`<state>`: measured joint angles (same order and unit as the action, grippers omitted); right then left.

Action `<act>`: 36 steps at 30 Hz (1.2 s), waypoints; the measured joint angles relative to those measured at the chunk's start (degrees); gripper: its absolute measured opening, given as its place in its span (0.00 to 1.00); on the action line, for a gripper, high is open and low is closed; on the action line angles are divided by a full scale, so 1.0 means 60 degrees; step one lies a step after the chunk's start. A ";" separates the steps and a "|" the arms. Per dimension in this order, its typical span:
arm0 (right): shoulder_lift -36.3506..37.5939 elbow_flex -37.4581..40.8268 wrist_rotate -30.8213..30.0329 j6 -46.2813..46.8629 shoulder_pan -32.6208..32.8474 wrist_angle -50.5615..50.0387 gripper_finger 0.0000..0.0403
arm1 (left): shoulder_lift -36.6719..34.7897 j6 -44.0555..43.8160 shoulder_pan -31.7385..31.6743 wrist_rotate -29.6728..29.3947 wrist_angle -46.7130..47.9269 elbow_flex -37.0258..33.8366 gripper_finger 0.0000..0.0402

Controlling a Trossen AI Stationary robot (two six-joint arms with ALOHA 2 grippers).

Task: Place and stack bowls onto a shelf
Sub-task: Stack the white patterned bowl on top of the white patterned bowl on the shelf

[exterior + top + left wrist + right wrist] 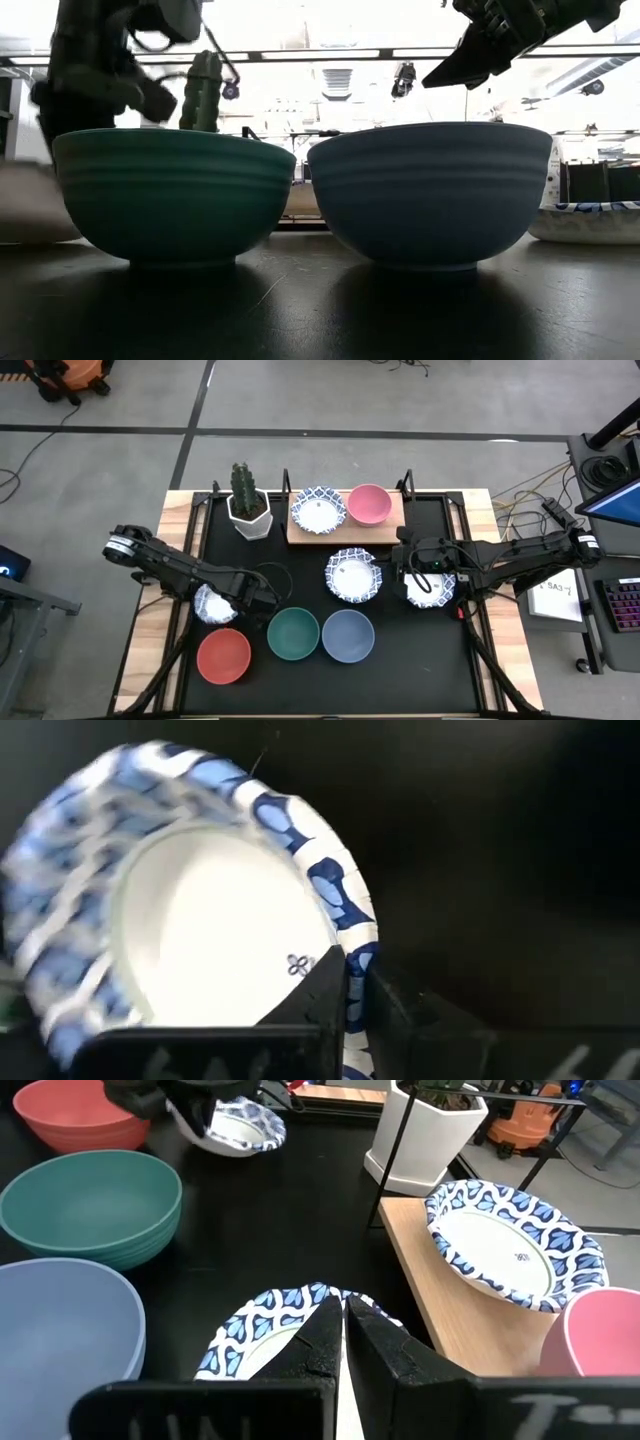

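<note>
The wooden shelf (392, 526) at the mat's far side carries a blue-patterned bowl (318, 510) and the pink bowl (368, 503), each on its base. My left gripper (222, 601) is shut on another patterned bowl (208, 603) near the red bowl (223, 656). My right gripper (397, 563) hangs shut and empty in the air (432, 80), above a patterned bowl (353, 575) at the mat's middle. One more patterned bowl (432, 590) lies on the mat under the right wrist. The green bowl (293, 633) and the blue bowl (348, 635) stand near the front. My left gripper pinches the patterned bowl's rim (352, 955), one finger inside the bowl (305, 995) and one outside. The fingers slant down from the table's left. The bowl is tilted, its opening turned toward the right (240, 1125). Whether its lower edge touches the mat, I cannot tell.
A cactus in a white faceted pot (248, 510) stands left of the shelf. Thin black posts (405, 485) rise at the shelf's corners. The black mat (300, 575) holds a patterned bowl between the two arms.
</note>
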<state>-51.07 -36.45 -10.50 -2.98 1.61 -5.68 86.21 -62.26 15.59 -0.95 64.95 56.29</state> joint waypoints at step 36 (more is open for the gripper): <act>0.0011 0.0004 0.0032 -0.0266 0.0004 -0.0463 0.02 | 0.0000 1.4268 -0.3750 -0.4487 -0.5705 0.3346 0.00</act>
<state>-51.00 -36.42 -10.31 -4.58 1.63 -8.46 86.21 23.34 -6.91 -27.87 30.72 76.37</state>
